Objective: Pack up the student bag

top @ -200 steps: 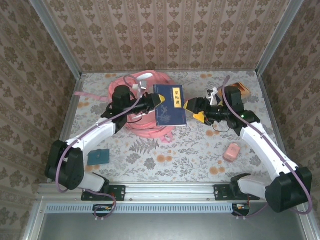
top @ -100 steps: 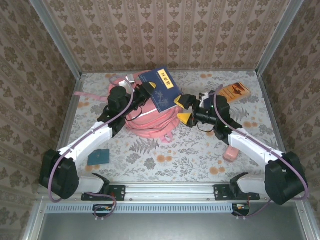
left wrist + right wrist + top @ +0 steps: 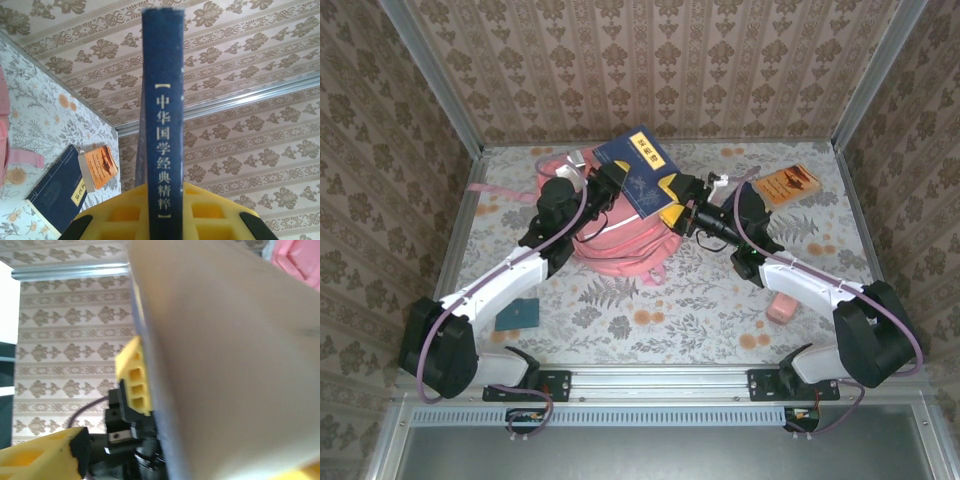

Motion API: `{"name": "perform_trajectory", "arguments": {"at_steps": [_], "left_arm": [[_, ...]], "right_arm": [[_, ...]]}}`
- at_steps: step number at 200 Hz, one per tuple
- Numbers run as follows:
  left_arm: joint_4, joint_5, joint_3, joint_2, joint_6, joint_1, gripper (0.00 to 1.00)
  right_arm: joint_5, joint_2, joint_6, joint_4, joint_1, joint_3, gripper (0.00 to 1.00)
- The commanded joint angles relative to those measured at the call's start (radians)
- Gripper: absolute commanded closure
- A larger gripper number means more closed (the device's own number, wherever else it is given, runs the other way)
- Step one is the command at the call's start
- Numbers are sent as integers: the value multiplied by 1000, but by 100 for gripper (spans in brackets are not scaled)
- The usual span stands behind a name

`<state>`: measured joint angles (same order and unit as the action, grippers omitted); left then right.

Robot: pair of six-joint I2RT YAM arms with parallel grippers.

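Both arms have swung left and away from me: my left pincer (image 3: 618, 188) grips a dark blue hardcover book (image 3: 638, 178) over the pink fabric student bag (image 3: 620, 245), which lies far-centre on the floral surface (image 3: 700, 300), straps trailing left. My right pincer (image 3: 671, 203) gapes around the book's corner.

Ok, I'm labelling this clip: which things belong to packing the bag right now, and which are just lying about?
In use: student bag, blue book, left gripper holding it, right gripper open beside it.
Lying about: orange book, second blue book, pink object, teal object.
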<state>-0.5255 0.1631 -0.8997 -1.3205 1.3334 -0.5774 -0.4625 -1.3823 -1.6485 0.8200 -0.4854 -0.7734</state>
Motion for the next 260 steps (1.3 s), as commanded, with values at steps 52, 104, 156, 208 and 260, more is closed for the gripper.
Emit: {"name": "perform_trajectory", "arguments": {"at_steps": [52,104,156,208,260], "left_arm": [[-64,-40,23,13,52,-18,100],[-22,-32,48,22,43,-16,88],[227,-32,90,112,-45,16,16],[850,-100,-61,144,-502,41,2],[1071,-48,-269,-48,-924,21,3]], "right_arm": [[134,40,31,89,-15,26,48],[184,150,228,-160,-26,-1,77],[211,218,429,-481,-19,-51,93],[265,328,674,-865,59,-66,94],[274,411,776,-1094,161,-56,94]]}}
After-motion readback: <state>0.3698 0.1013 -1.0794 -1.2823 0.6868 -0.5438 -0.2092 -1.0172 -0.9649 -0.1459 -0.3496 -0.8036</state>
